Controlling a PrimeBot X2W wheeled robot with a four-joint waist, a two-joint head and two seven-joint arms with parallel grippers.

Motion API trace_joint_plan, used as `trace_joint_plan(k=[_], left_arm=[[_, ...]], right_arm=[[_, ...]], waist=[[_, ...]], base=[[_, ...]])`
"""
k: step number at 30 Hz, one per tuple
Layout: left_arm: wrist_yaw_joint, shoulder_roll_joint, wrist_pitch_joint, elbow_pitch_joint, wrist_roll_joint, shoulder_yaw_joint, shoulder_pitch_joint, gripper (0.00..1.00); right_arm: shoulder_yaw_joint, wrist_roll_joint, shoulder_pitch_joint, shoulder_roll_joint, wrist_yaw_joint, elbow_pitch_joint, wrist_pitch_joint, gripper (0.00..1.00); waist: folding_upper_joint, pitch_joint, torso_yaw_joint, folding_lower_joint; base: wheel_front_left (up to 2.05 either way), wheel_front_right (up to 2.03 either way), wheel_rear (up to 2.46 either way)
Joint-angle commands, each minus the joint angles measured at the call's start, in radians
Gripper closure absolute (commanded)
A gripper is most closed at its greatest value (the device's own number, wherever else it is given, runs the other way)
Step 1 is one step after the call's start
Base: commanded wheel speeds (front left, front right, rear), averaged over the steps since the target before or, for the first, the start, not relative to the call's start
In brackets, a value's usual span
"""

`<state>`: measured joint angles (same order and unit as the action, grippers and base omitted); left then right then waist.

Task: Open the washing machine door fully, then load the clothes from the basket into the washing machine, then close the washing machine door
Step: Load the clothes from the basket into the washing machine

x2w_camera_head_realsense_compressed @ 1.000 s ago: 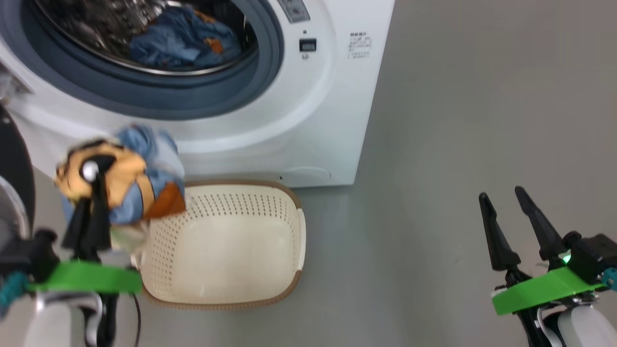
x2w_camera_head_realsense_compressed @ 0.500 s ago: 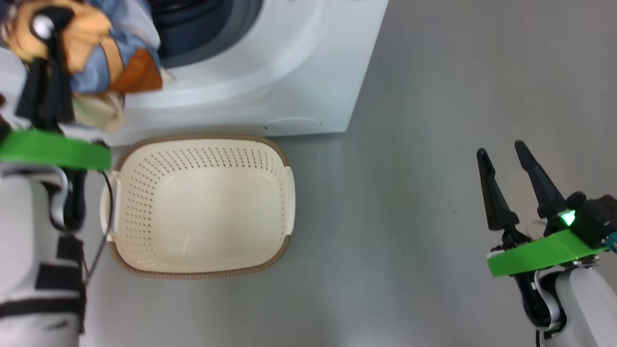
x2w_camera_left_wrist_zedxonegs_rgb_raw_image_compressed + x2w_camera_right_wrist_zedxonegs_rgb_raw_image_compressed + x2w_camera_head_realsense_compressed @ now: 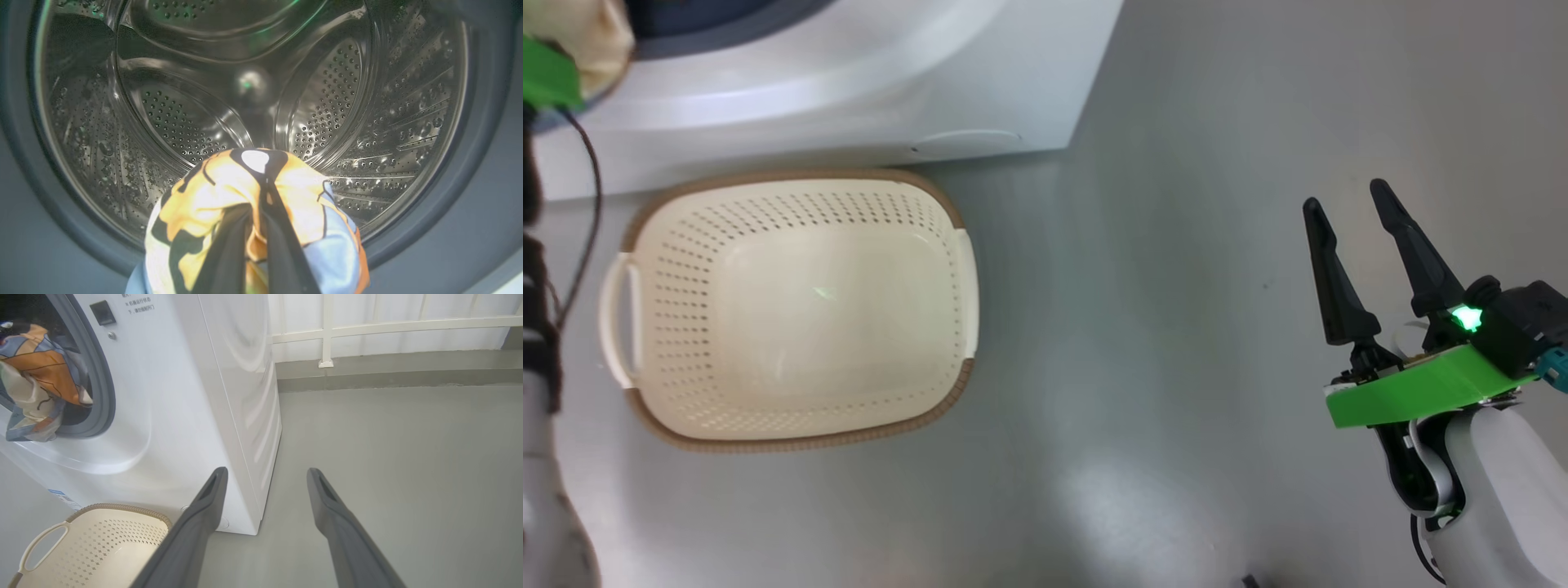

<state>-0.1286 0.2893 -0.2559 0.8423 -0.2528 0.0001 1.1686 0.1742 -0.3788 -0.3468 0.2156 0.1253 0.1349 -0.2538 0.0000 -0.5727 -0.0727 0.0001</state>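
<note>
My left gripper (image 3: 257, 204) is shut on one of the clothes (image 3: 204, 192), a light-blue garment with an orange-and-black print, right at the mouth of the washing machine's steel drum (image 3: 196, 106). In the right wrist view that garment (image 3: 39, 375) hangs at the blue-grey gasket (image 3: 102, 396) of the washing machine (image 3: 184, 396). The basket (image 3: 956, 269) stands on the floor against the machine's front and holds nothing. My right gripper (image 3: 1347, 216) is open, off to the right of the basket above bare floor, nothing between its fingers (image 3: 212, 498). The washing machine door is out of view.
The machine's white front (image 3: 849, 90) runs along the top of the head view. A pale railing and a low grey kerb (image 3: 367, 371) lie beyond the machine's side. Grey floor (image 3: 1135, 367) spreads between basket and right arm.
The head camera has tilted down, shifting the whole picture. My left gripper has carried the garment from beside the basket to the drum opening. The right gripper has stayed open.
</note>
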Motion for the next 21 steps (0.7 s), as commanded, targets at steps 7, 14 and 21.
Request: trace_joint_plan(k=[7, 14, 21], left_arm=[[-0.002, 0.081, -0.006, 0.045, 0.012, -0.018, 0.152, 1.00], [-0.002, 0.111, -0.006, -0.028, 0.024, -0.049, 0.233, 1.00], [-0.002, 0.122, -0.006, -0.085, 0.020, -0.037, 0.193, 0.91]], right_arm=[[0.037, -0.016, -0.027, -0.002, 0.005, -0.028, -0.008, 0.00], [0.042, -0.017, -0.046, -0.009, 0.005, -0.036, -0.008, 0.00], [0.045, -0.015, -0.052, -0.019, 0.005, -0.036, -0.008, 0.00]], waist=[[0.0000, -0.091, -0.079, -0.0001], [0.0000, -0.128, -0.100, -0.0001], [0.0000, -0.138, -0.108, -0.0001]], base=[[0.00, 0.00, 0.00], [0.00, 0.00, 0.00], [0.00, 0.00, 0.00]])
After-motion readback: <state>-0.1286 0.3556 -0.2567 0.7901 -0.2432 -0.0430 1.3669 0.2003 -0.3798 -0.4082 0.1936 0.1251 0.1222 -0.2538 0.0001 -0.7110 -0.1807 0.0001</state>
